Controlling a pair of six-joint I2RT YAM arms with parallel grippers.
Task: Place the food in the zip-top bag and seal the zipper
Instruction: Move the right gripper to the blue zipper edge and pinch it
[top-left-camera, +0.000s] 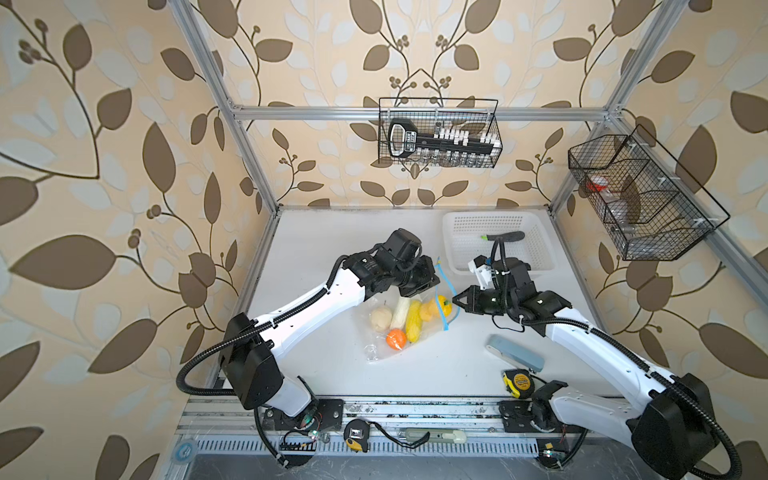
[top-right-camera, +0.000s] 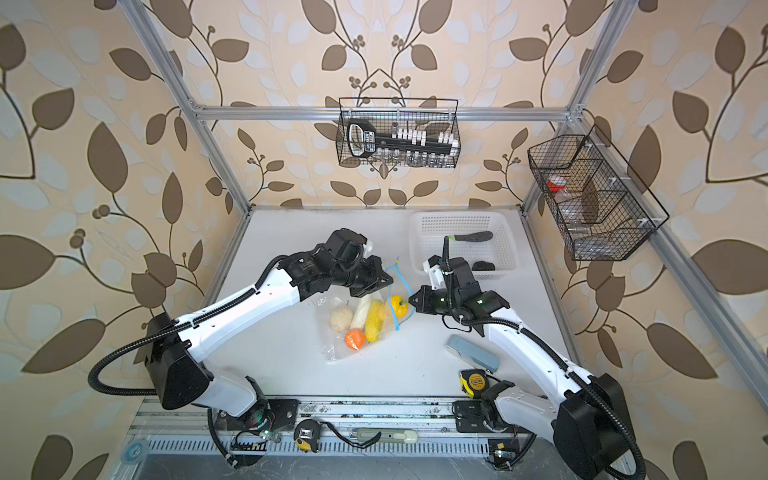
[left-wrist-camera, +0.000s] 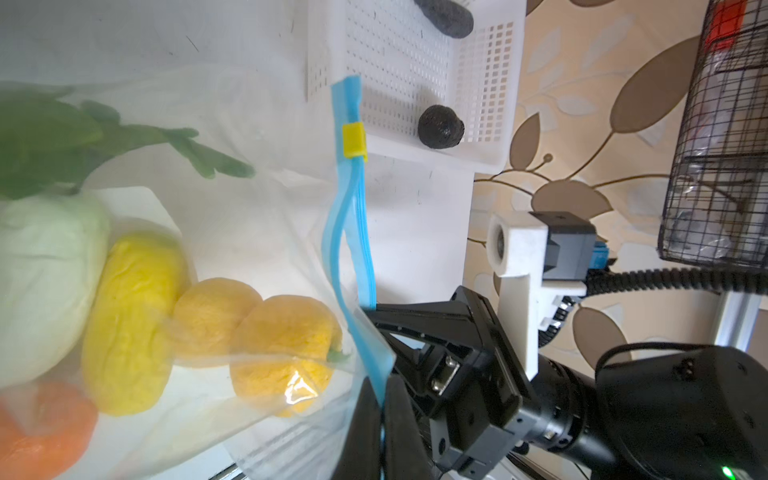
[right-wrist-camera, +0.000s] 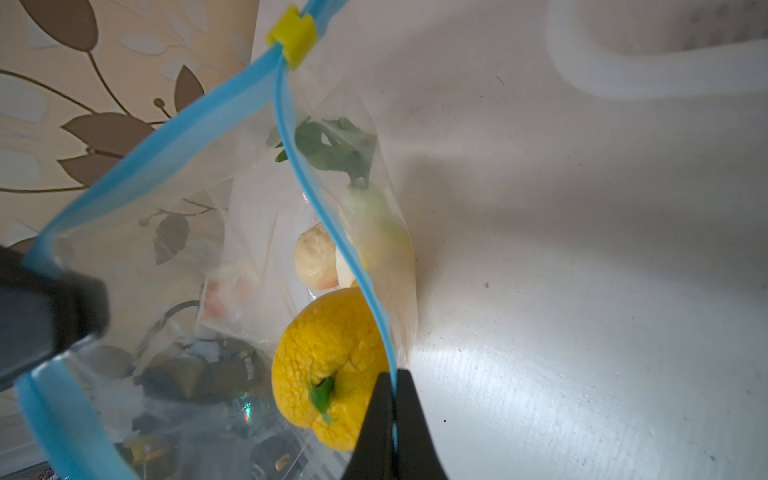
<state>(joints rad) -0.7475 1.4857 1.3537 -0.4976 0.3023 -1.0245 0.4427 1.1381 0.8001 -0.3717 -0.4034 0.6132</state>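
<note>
while the zip-top bag (top-left-camera: 374, 347) lies on the surface (top-left-camera: 332, 249) with food (top-left-camera: 414, 321) inside in both top views, the left hand (top-left-camera: 433, 275) and right hand (top-left-camera: 456, 302) reach its mouth. left wrist view: the left hand (left-wrist-camera: 380, 428) pinches the blue zipper (left-wrist-camera: 353, 224). right wrist view: the right hand (right-wrist-camera: 392, 411) pinches it too; the mouth gapes.
</note>
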